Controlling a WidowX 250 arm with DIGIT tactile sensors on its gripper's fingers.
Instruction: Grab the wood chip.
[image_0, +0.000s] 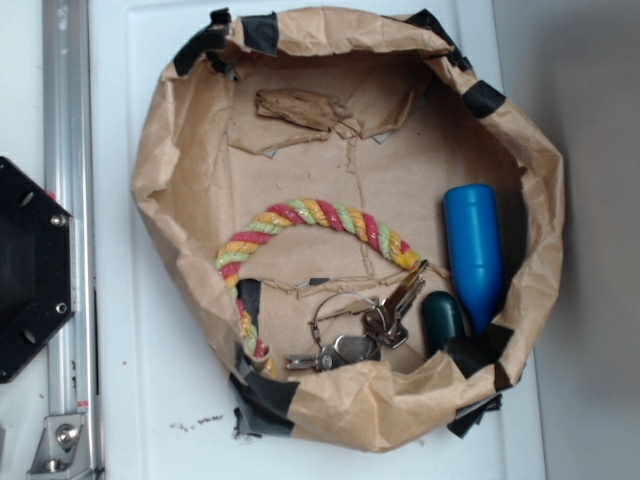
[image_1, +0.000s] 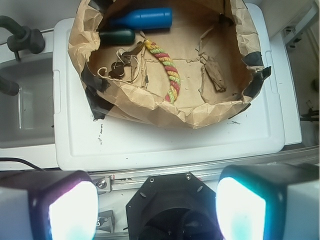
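Up at the far side of the paper-lined bin (image_0: 160, 150), the wood chip (image_0: 292, 107) lies flat on the cardboard floor, well apart from the rope (image_0: 300, 225) and blue cylinder (image_0: 473, 250). The hand (image_1: 155, 210) hangs over the worktop (image_1: 165, 142) outside the bin, fingers (image_1: 72, 212) spread apart, holding nothing.

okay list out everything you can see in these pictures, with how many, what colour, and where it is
wood chip: one, mid-brown, far end of the bin floor, by torn paper flaps
rope: one, red, yellow and green, curved across the middle
blue cylinder: one, blue, along the bin's side wall
dark green object: one, dark green, beside the blue cylinder's end
keys: one bunch on a ring, metal, beside the dark green object
paper bin: one, brown with black tape, on the white lid
gripper: one, fingers spread, away from the bin
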